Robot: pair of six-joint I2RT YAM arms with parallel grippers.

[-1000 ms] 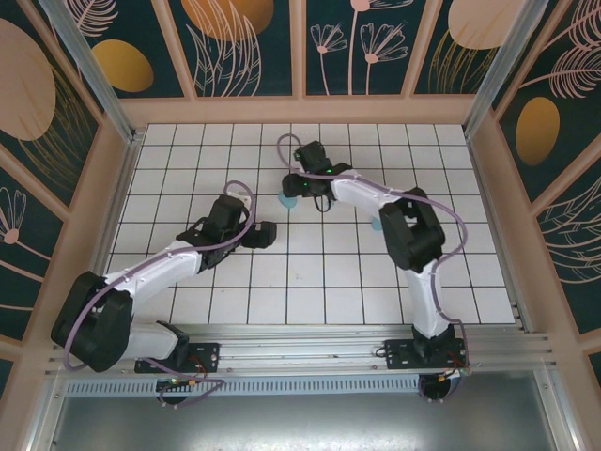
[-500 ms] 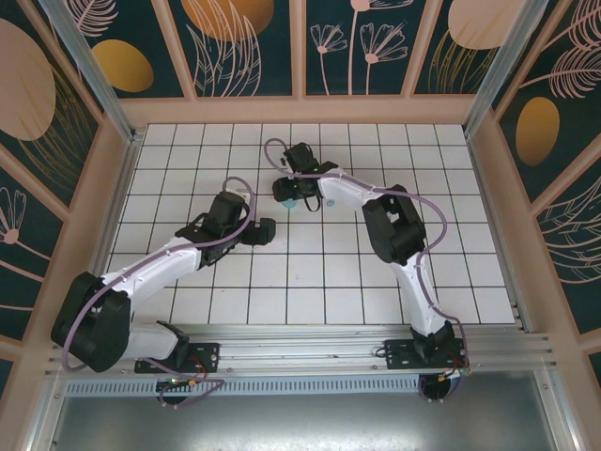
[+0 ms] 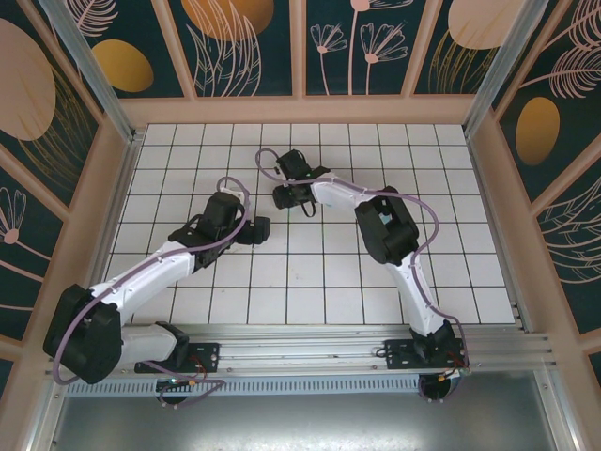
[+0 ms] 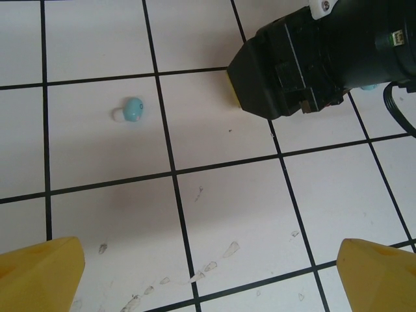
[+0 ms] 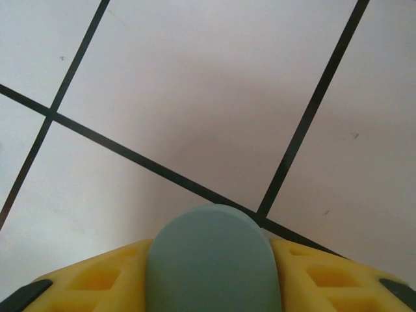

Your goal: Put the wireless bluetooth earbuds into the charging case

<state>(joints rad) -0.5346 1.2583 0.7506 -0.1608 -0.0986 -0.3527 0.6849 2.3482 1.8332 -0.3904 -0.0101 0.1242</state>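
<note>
Looking down from above, found both arms reaching over the white tiled table (image 3: 470, 263), with the left gripper (image 3: 257, 228) and the right gripper (image 3: 282, 196) near each other around the middle. Saw the left gripper released, yellow fingertips (image 4: 42, 276) spread wide at the bottom corners of the left wrist view, with bare tile between them. Spotted one earbud (image 4: 132, 110) ahead of those fingertips: small, light blue with a white tip, lying alone on a tile just left of a black grout line (image 4: 166, 143), well apart from the left gripper and touched by nothing. Noted the black body of the right gripper to the right of the earbud, in the neighbouring tile. Caught a light blue sliver (image 4: 370, 86) behind that black body, too little of it to name. Found the right gripper clenched on a case (image 5: 214, 257), a rounded light blue-grey shape wedged between yellow fingers (image 5: 97, 279) pressing in from both sides. Could not tell whether the case rested on the table or hung just above it.
</note>
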